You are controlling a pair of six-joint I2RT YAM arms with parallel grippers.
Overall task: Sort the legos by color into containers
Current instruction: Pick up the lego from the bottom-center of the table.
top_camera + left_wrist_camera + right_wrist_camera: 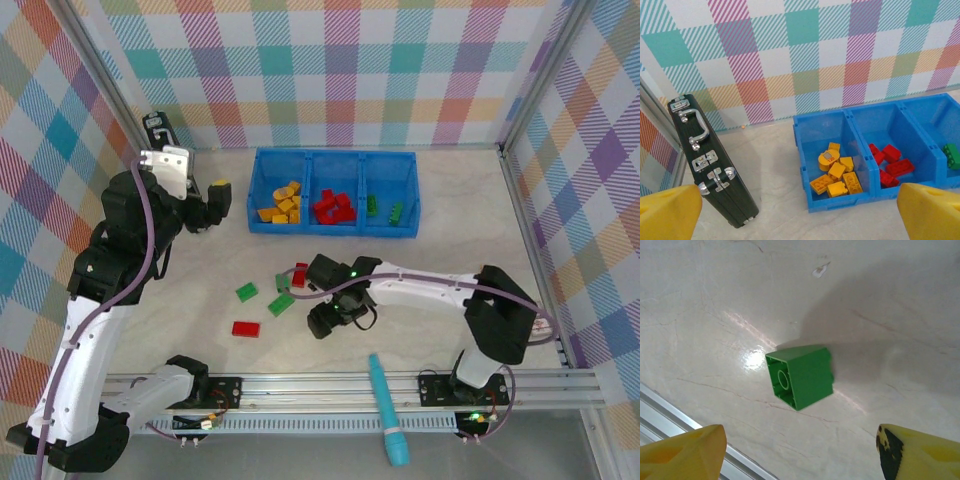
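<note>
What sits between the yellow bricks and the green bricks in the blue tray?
The red bricks, in the middle compartment of the tray, as the top view shows.

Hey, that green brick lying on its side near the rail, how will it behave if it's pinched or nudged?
The green brick looks like rigid hollow plastic, so probably stiff and light. Its flat faces suggest it won't roll, though a nudge may slide it across the glossy table.

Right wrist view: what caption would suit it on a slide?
Open right gripper above a green lego lying on its side on the table.
</note>
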